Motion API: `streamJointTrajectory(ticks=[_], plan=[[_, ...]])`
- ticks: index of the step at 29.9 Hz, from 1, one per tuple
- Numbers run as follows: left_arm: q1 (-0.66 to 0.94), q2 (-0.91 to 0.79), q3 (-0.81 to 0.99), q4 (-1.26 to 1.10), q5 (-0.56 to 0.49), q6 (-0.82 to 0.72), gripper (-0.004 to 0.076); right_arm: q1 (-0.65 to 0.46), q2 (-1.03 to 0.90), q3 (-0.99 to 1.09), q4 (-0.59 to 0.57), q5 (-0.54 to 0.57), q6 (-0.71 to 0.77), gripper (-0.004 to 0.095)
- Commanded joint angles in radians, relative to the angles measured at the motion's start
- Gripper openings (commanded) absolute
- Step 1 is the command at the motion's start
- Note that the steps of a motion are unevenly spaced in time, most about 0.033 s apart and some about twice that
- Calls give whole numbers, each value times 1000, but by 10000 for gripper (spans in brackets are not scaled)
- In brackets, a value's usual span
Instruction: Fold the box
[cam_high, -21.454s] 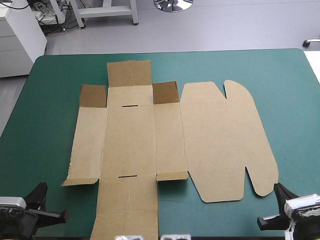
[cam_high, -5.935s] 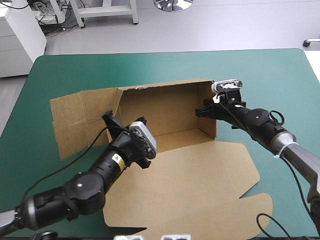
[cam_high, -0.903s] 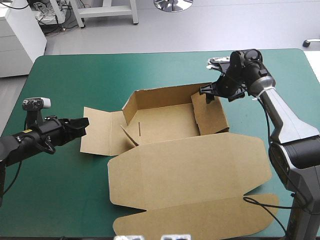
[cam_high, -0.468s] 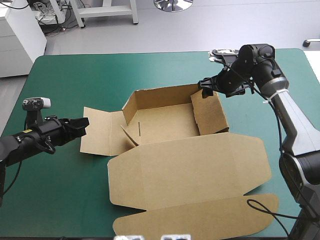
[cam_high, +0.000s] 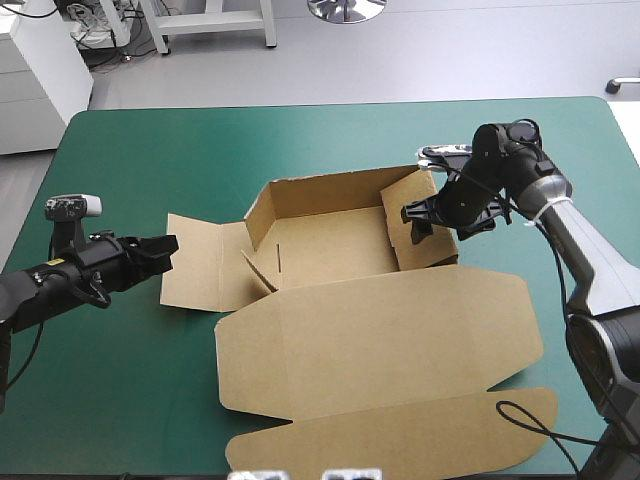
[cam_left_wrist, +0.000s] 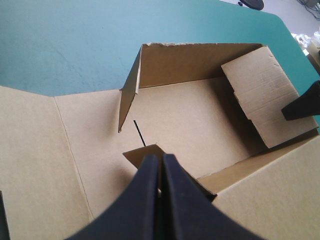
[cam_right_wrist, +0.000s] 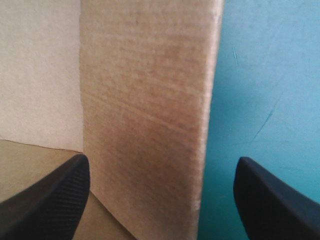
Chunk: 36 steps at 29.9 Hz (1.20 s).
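The box (cam_high: 330, 245) sits near the middle of the teal-green table (cam_high: 150, 140) as an open tray. Its far wall and right wall (cam_high: 440, 235) stand up, its left panel (cam_high: 195, 270) lies flat, and the big lid (cam_high: 380, 340) lies flat on the box's near side. The left gripper (cam_high: 165, 250) hovers at the outer edge of that left panel, its black fingers pressed together into one point aimed at the tray. The right gripper (cam_high: 418, 222) straddles the right wall with its fingers spread wide, one inside the tray and one outside. Whether either touches the board is hard to say.
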Motion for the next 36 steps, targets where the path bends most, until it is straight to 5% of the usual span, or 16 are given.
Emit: streamJointTrajectory(ticks=[1, 7, 15, 26, 36], plan=[[-3, -11, -32, -64, -21, 3, 6, -6, -36, -7, 12, 17, -25, 717], [-3, -11, -32, -64, -21, 3, 6, -6, -13, -7, 8, 17, -60, 523], [-3, -11, -32, -62, -21, 3, 6, -6, 15, -9, 11, 17, -107, -14], [-3, -11, -32, -58, -46, 3, 6, -8, -70, -11, -66, 19, -183, -19], [-3, -2, -32, -60, -131, 7, 6, -128, -299, -11, -18, 19, -223, -19]])
